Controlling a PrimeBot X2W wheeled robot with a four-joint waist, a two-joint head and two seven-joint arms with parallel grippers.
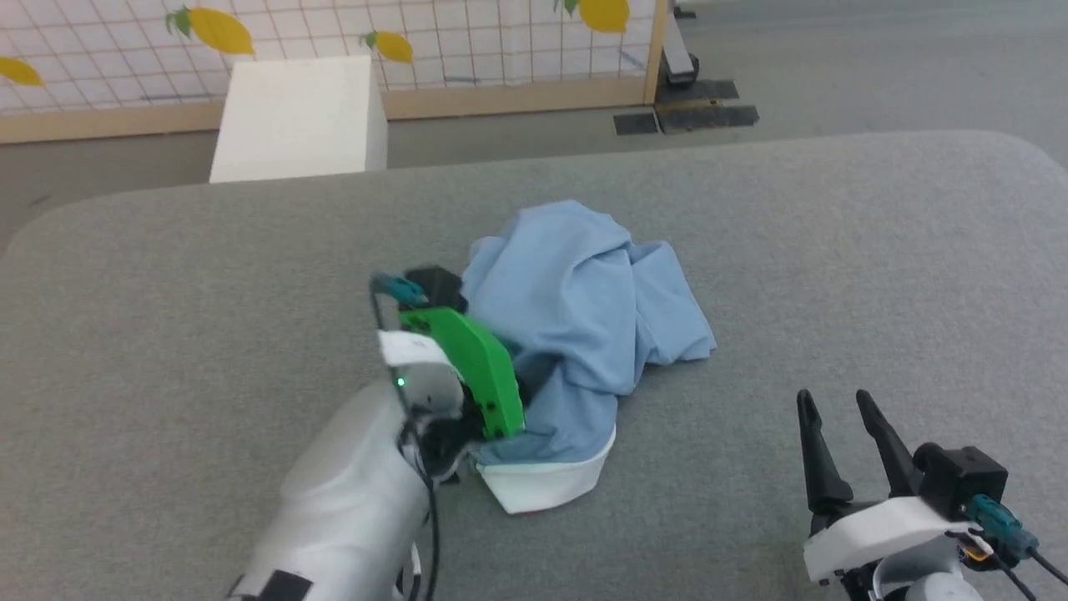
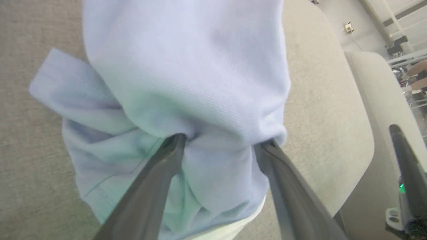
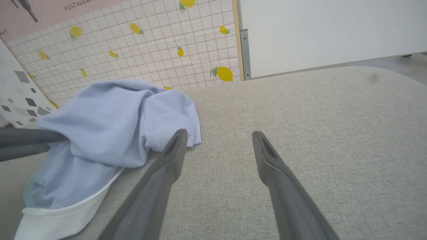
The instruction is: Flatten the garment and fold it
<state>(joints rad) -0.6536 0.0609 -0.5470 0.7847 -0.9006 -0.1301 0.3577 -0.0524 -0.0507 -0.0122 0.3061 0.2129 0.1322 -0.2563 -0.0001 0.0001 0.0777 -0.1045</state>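
The garment (image 1: 584, 309) lies crumpled in a heap at the middle of the grey padded table (image 1: 167, 275), its white band (image 1: 546, 484) at the near edge. In the left wrist view my left gripper (image 2: 222, 141) stands open, its two fingers spread wide with their tips pushed into a bunched fold of the garment (image 2: 186, 66). My right gripper (image 1: 834, 401) is open above bare table to the right of the heap, with nothing between its fingers. The right wrist view shows the right gripper (image 3: 217, 133) beside the garment (image 3: 110, 126), with the left arm's fingers (image 3: 26, 140) entering the cloth from the left.
A white box (image 1: 296, 117) stands on the floor beyond the table's far edge. Behind it runs a tiled partition with lemon prints (image 1: 501, 50). Bare table surface stretches to the left and right of the heap.
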